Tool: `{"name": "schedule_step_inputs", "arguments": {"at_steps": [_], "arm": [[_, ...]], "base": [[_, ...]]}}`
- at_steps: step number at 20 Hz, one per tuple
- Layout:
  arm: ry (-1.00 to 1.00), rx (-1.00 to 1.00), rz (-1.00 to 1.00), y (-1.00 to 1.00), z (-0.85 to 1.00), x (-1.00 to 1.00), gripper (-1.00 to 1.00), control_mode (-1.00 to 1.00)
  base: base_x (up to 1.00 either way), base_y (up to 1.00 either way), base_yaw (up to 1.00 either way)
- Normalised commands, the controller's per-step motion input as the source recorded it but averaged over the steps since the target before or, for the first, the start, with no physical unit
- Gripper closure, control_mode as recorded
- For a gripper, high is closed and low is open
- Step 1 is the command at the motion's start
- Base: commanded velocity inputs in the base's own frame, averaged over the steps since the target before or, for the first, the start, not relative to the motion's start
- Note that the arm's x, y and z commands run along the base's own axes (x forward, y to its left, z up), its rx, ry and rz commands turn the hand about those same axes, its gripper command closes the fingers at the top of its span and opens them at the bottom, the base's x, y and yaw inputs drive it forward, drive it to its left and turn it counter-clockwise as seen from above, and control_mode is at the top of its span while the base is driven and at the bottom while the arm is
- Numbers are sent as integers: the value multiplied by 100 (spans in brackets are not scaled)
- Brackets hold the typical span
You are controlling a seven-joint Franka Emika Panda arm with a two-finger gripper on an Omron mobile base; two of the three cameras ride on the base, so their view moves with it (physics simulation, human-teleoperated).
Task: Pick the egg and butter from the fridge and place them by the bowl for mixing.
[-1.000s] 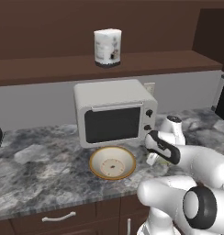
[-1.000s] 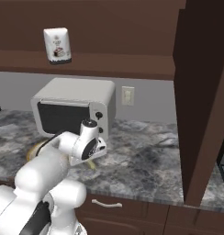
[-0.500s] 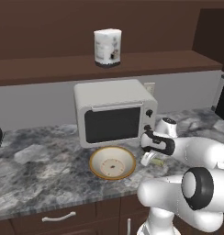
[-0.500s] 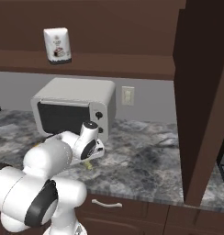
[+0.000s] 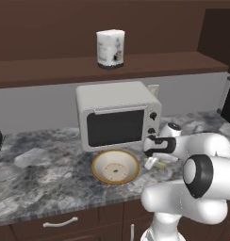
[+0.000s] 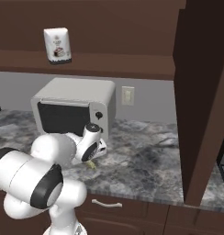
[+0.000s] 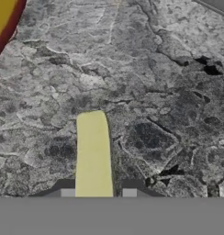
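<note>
1. I see the grey marble counter (image 5: 46, 176) running across under a dark wooden shelf (image 5: 135, 66), which carries a white canister (image 5: 110, 48).
2. The white microwave (image 5: 118, 115) stands at the back of the counter.
3. The bowl (image 5: 115, 166) sits just in front of the microwave, at about 9 o'clock from my gripper (image 5: 153, 161).
4. In my hand view the jaws are partly open, one tip on each side of the butter (image 7: 92, 153).
5. The butter's long axis runs out from between the fingertips toward 12 o'clock in that view; its far end lies low over the counter, near the bowl's rim.
</note>
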Motion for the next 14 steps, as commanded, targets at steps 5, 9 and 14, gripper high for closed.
{"name": "schedule_step_inputs", "arguments": {"at_steps": [5, 9, 14], "arm": [[-8, -3, 0, 16, -50, 0, 100, -100], [0, 8, 0, 33, -38, -1, 100, -100], [0, 10, 0, 31, -43, 0, -100, -100]], "base": [[0, 0, 0], [0, 0, 0], [0, 0, 0]]}}
